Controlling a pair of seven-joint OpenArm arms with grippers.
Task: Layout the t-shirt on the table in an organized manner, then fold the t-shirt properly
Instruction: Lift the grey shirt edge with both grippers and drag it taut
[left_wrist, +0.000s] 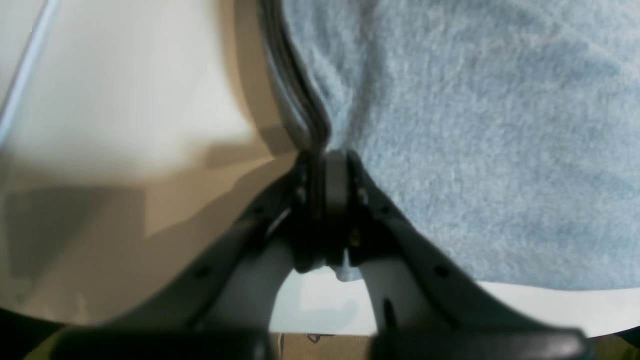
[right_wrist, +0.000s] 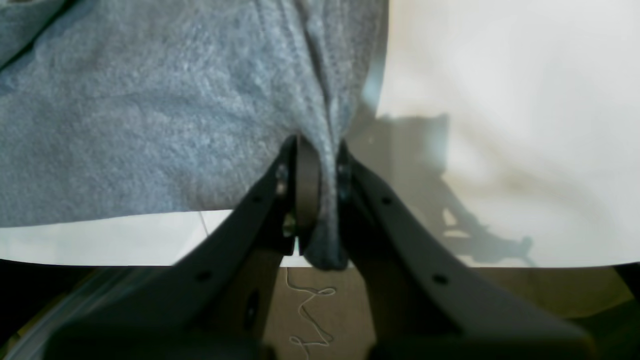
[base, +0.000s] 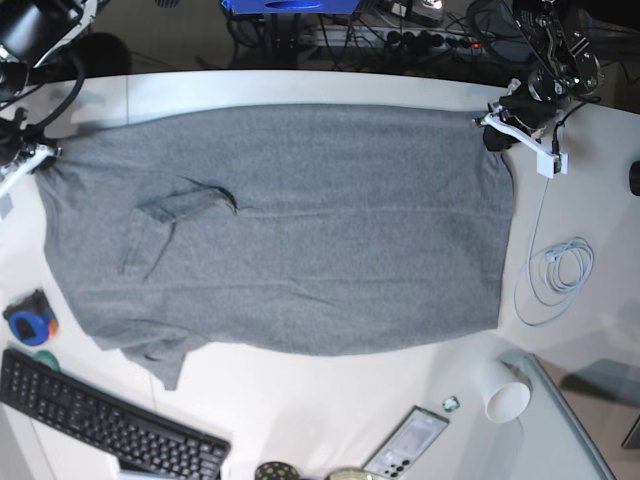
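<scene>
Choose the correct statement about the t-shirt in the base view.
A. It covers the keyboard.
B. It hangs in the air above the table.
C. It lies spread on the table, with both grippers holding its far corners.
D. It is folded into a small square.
C: the t-shirt lies spread across the table, and the left gripper and the right gripper each pinch a far corner.

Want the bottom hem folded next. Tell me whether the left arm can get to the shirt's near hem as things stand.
Probably not yet. The left gripper is shut on the t-shirt at its far corner; it must let go first. The cloth between looks clear.
</scene>
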